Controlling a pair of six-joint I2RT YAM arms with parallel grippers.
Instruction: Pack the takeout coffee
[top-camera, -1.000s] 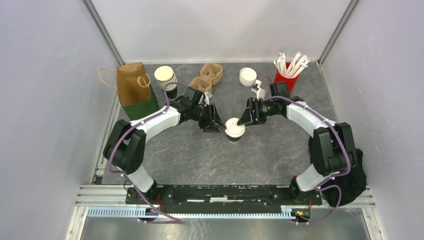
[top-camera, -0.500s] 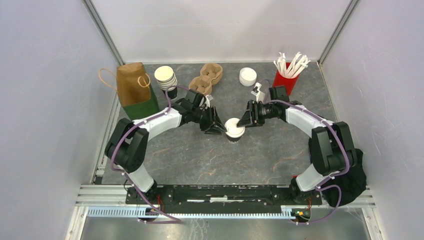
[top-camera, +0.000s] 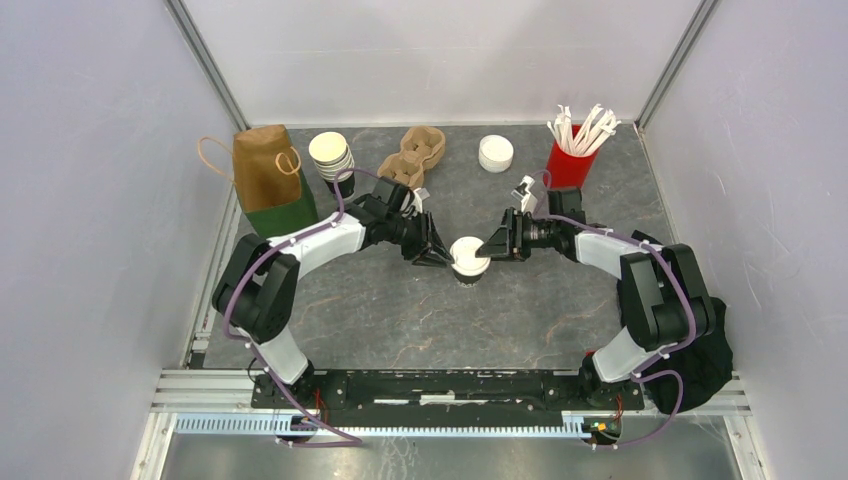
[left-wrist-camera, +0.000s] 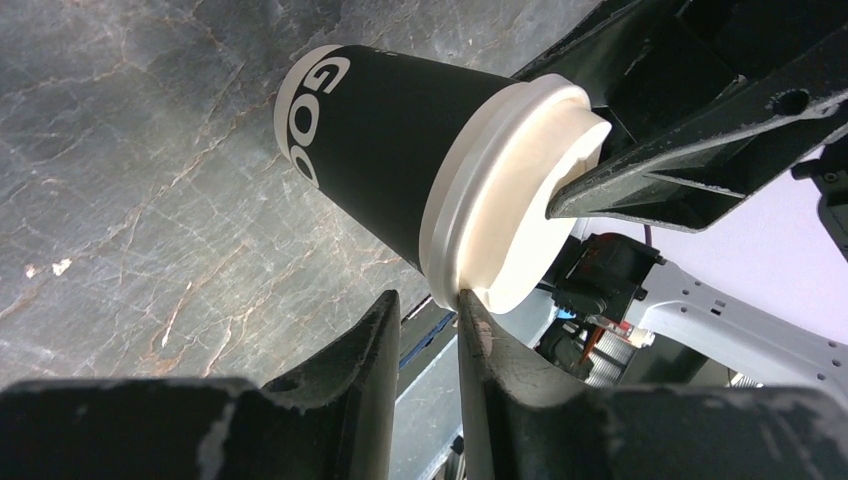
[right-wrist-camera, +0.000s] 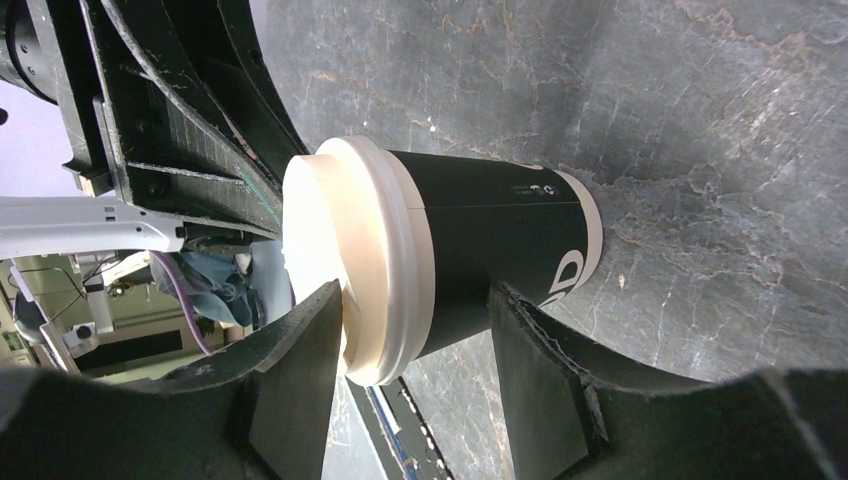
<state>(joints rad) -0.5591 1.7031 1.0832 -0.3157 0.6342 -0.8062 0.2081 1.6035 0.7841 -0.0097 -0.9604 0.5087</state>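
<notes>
With both arm bases bolted at the near edge, the arms reach in toward the middle of the worktop (top-camera: 380, 310). The takeout coffee (top-camera: 468, 262) stands there upright, roughly centred between the left and right edges. It has a black body with white lettering and its white lid (left-wrist-camera: 520, 200) is seated.

Left claw (top-camera: 437, 255): on the cup's left side, barely spread, with a narrow slit between the fingers and nothing in the slit. In the left wrist view one fingertip (left-wrist-camera: 468, 300) sits right at the lid rim. Can't confirm real contact.

Right claw (top-camera: 490, 246): on the cup's right side, fingers partly open. In the right wrist view the lid and upper body sit in the gap between the two fingers. In the left wrist view one right fingertip lies at the top of the lid.

Along the far edge, left to right:
- brown paper bag (top-camera: 268, 180) with a green lower part, far-left corner
- stack of lidless cups (top-camera: 330, 153)
- cardboard cup carrier (top-camera: 415, 155)
- stack of white lids (top-camera: 495, 153)
- red holder (top-camera: 568, 165) full of white sticks (top-camera: 585, 125), far-right corner

All five are well apart from the coffee.
</notes>
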